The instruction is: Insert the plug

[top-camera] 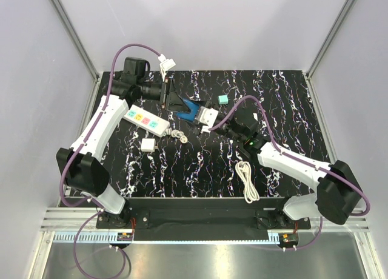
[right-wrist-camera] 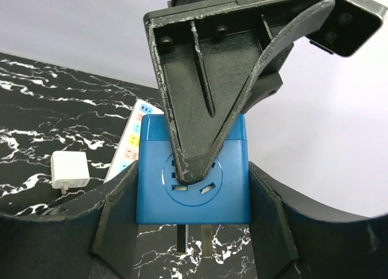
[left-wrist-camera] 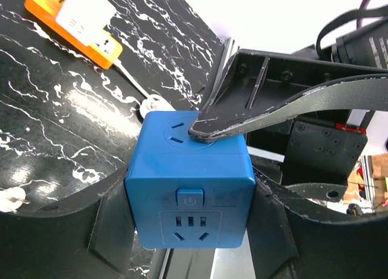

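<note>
A blue cube socket adapter [top-camera: 193, 109] hangs above the black marbled table, and both grippers hold it. My left gripper [left-wrist-camera: 191, 221] is shut on its two sides, the face with the power button towards its camera. My right gripper [right-wrist-camera: 193, 200] is shut on the other pair of sides, and two metal prongs [right-wrist-camera: 194, 239] stick out below the cube. In the top view the left gripper [top-camera: 185, 107] and the right gripper [top-camera: 200, 116] meet at the cube. The plug [left-wrist-camera: 85, 9], a white block, sits on the orange power strip [left-wrist-camera: 103, 48], seen only in the left wrist view.
A white strip with coloured sockets [top-camera: 145, 120] lies to the left, with a small white charger [top-camera: 147, 145] below it. A coiled white cord [top-camera: 177, 135] lies near the middle and a white cable [top-camera: 247, 182] by the right arm. A teal cube [top-camera: 223, 99] sits at the back.
</note>
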### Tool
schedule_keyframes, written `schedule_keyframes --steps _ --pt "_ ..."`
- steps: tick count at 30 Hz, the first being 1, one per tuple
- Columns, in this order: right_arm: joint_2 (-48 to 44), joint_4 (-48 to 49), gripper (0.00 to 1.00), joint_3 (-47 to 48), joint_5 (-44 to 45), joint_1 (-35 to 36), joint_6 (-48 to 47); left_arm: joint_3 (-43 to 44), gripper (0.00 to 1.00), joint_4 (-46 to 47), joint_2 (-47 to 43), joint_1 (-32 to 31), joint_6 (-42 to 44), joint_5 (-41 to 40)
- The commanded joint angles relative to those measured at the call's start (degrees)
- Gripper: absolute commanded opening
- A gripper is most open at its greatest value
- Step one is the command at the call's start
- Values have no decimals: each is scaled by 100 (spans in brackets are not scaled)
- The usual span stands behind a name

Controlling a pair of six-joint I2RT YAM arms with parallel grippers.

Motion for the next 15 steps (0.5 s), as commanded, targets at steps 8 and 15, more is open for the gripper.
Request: schedule_keyframes --steps 8,15 --pt "-43 885 47 -109 584 29 1113 28 0 454 -231 68 -145 -143" --pt "-1622 568 93 -1215 -453 29 2123 526 0 -933 -276 824 1551 -1768"
